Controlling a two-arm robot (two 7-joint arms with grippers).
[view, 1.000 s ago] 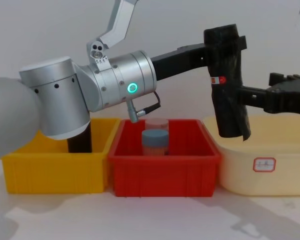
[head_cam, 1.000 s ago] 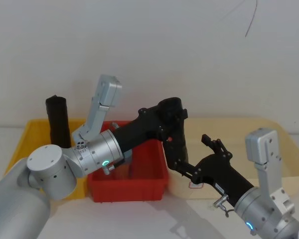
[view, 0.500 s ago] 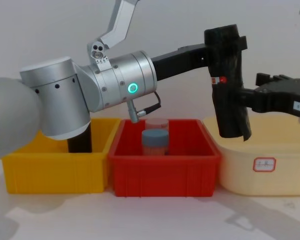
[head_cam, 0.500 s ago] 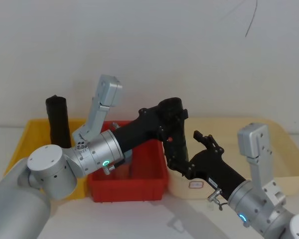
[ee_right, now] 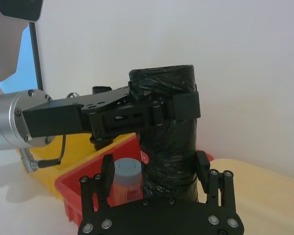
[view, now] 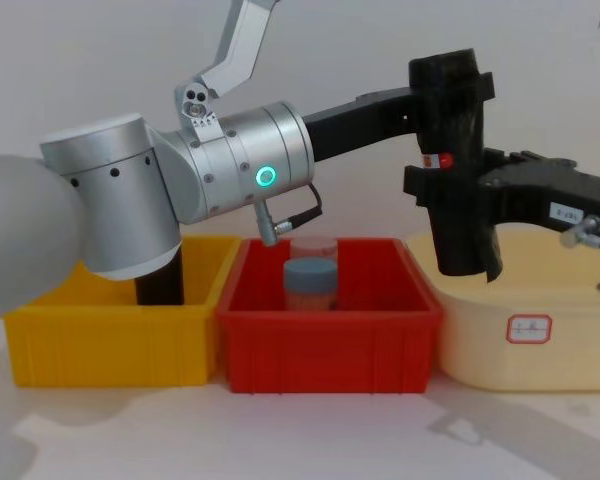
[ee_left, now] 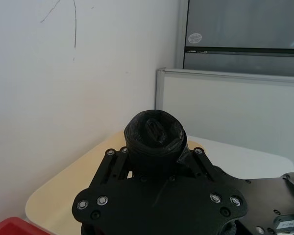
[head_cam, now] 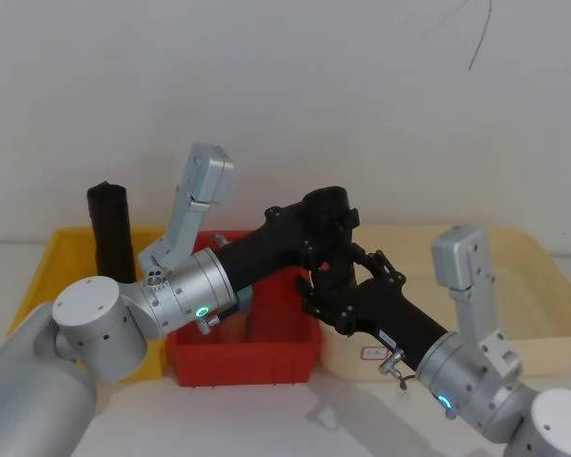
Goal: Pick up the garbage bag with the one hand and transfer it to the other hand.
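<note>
Handover stage: left gripper stays clamped on the top of the garbage bag, upright at upper right of the chest view; right gripper has slid in from the right, its open fingers straddling the roll's middle. Closing looks next.
</note>
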